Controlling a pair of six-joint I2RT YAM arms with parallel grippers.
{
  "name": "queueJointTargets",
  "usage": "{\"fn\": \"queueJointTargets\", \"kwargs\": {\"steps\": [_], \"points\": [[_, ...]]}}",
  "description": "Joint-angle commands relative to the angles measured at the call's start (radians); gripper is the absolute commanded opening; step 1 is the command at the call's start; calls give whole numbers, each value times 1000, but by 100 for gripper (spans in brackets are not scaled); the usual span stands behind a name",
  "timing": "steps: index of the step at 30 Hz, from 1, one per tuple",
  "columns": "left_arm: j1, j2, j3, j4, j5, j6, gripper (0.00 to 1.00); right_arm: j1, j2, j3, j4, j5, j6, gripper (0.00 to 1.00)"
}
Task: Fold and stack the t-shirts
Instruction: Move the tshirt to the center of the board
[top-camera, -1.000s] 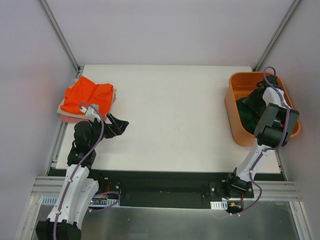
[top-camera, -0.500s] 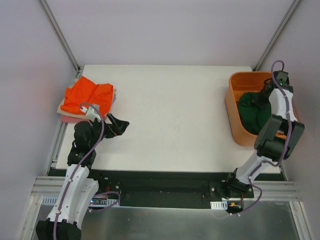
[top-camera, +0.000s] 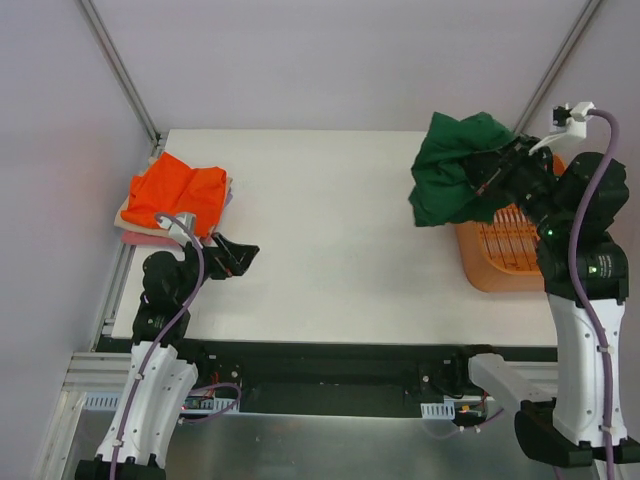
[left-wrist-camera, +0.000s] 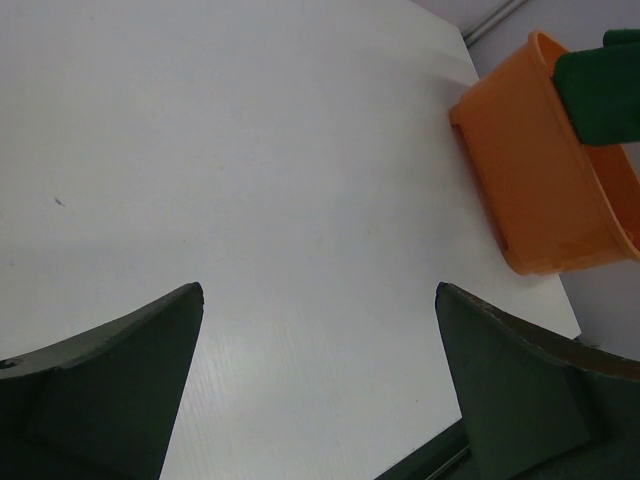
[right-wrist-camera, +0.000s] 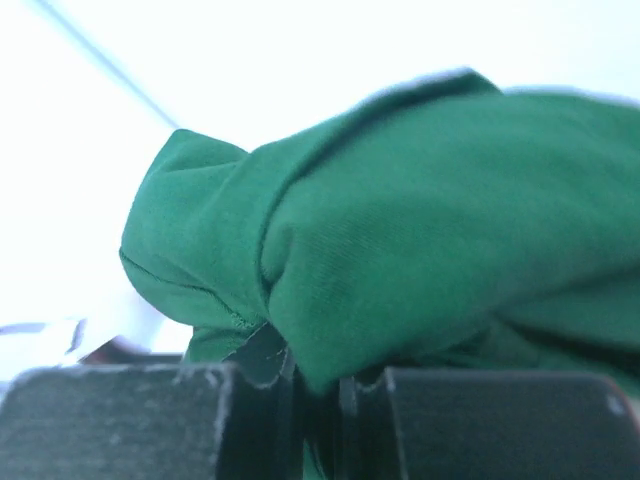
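Green shirt (top-camera: 452, 170): lifted from basket (top-camera: 480, 268), pinched in right gripper (top-camera: 480, 186), far right.
Left gripper (top-camera: 243, 258): wide, near table's (top-camera: 330, 220) left edge.

You have an orange plastic basket (top-camera: 478, 268) standing at the right edge of the white table (top-camera: 340, 230). Seen from above, it sits below the right fingers (top-camera: 487, 183), with its slatted floor showing. From the left fingers (left-wrist-camera: 110, 385) it lies well apart, far ahead and off to their right across the table top. A small dark speck (left-wrist-camera: 58, 201) marks the surface ahead of the left-hand finger. Past the far corners, two grey metal posts (top-camera: 120, 70) rise against pale walls (top-camera: 330, 60).
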Motion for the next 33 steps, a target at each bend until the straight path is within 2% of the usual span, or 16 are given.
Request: {"fn": "queueJointTargets", "kwargs": {"steps": [1,5,8,11,14,16,19,21,22,24,26,27,33], "points": [[-3,-12,-16,29,19,-15,99,160,41,34,155,-306,107,1],[-3,2,-18,29,13,-17,99,409,136,107,111,-268,47,1],[-3,16,-19,28,-2,-18,99,572,219,176,89,-143,1,1],[-3,25,-21,22,-5,-27,99,712,270,173,115,-5,-54,1],[-3,23,-21,14,-11,-38,99,746,290,89,156,98,-13,1],[-3,22,-22,8,-21,-43,99,746,275,-38,210,196,41,1],[-3,29,-22,2,-33,-43,99,723,258,-211,200,432,116,9],[-3,43,-19,0,-45,-43,99,641,246,-351,192,444,185,14],[-3,52,-16,0,-50,-43,99,598,244,-407,184,435,220,24],[-3,78,-12,0,-54,-44,99,518,256,-483,152,428,228,71],[-3,121,-4,0,-45,-43,99,493,270,-491,53,531,228,94],[-3,146,4,0,-41,-44,99,495,276,-486,22,561,207,99],[-4,324,47,0,-1,-41,99,576,207,-566,71,625,113,96]]}}
